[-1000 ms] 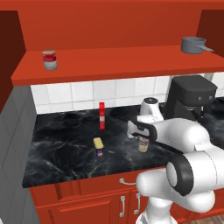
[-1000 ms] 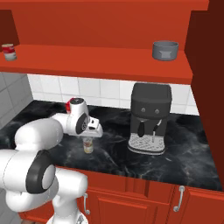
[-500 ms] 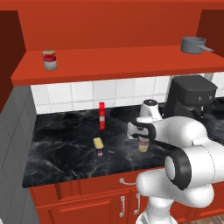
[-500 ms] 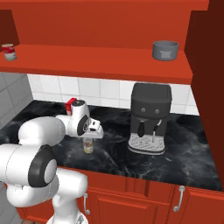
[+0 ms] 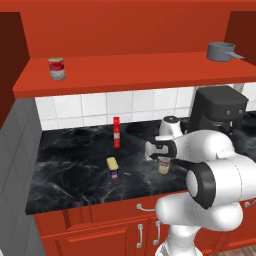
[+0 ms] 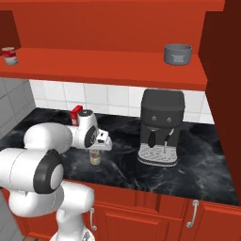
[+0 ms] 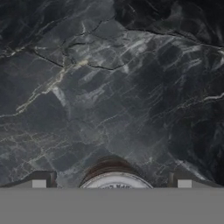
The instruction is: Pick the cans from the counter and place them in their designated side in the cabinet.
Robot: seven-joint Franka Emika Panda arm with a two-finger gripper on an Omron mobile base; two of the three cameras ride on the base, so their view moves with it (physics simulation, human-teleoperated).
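The cabinet [image 5: 135, 75] is a glossy red-orange wall unit with a long flat shelf. At its 9 o'clock end stands a round red-and-white can [image 5: 56, 68]; at the 3 o'clock end sits a grey metal saucepan [image 5: 221, 51] with a short handle. What the saucepan holds cannot be seen.

Below, white square tiles [image 5: 95, 107] back the counter [image 5: 65, 165], a polished black marble slab with pale veins, set over red drawers [image 5: 105, 235] with curved silver handles. A matte black coffee machine [image 6: 160, 127] with a silver drip grille stands on it.

The round can [image 5: 163, 165] has a cream-and-red label and silver rims and stands upright on the counter, directly under the hand. In the hand view its silvery lid [image 7: 114, 180] shows at 6 o'clock, with dark lettering too small to read. The rectangular can [image 5: 112, 167], dark blue with a yellow face, lies on the marble at 9 o'clock from the round one, well apart; its writing is not legible. A tall thin red-and-white box [image 5: 116, 132] stands upright at 12 o'clock from it, near the tiles.

The gripper [image 7: 111, 179] hangs just above the round can with its jaws spread wide, one fingertip [image 7: 40, 180] on each side of the lid, holding nothing.
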